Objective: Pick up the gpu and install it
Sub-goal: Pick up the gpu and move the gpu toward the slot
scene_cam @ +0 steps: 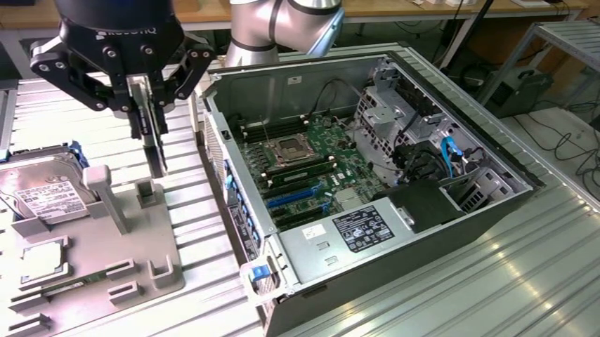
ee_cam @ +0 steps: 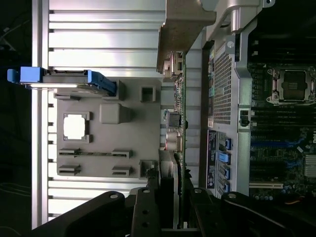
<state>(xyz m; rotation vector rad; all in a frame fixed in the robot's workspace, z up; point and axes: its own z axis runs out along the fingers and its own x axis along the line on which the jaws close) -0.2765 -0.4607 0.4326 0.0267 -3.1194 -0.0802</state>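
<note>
The gpu is a thin dark card hanging edge-on, lifted above the grey holder tray and beside the open computer case, toward the exterior view's left. My gripper is shut on its upper end. In the wrist view the gpu runs away from my gripper, with its silver bracket at the far end. It hangs over the gap between the tray and the case wall. The motherboard lies exposed inside the case, with blue slots showing.
A silver hard drive with a white label stands in the tray, next to a square chip and a narrow memory stick. The case's drive cage and power supply line its far and near sides. A ribbed metal table lies underneath.
</note>
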